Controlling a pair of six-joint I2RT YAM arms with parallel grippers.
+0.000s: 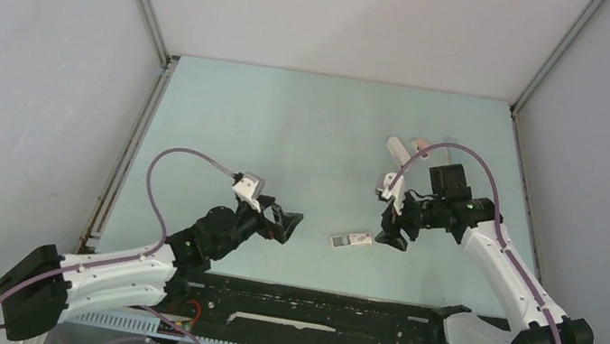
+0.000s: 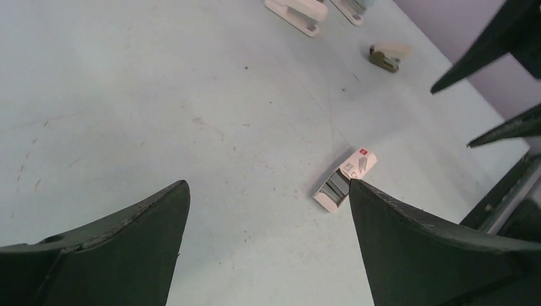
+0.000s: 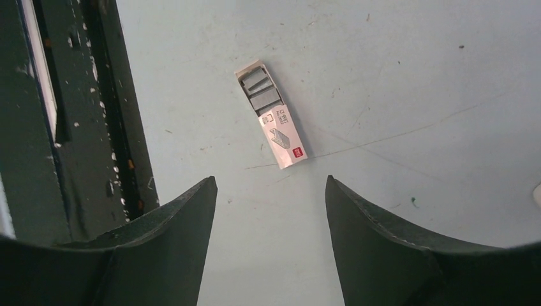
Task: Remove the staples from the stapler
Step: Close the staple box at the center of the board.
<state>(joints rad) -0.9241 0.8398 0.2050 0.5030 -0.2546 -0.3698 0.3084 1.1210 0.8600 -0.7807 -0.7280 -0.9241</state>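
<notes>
A white mini stapler and a pinkish one lie at the back right of the table. In the left wrist view the white stapler is at the top, with a cream, dark-based one nearer. A small white box lies between my grippers, its open end showing grey staples. The box and the staples also show by my left gripper's right finger. My left gripper is open and empty, left of the box. My right gripper is open and empty, just right of the box.
The black rail runs along the near table edge and shows at the left of the right wrist view. Grey walls enclose the pale green table on three sides. My right arm's fingers reach into the left wrist view.
</notes>
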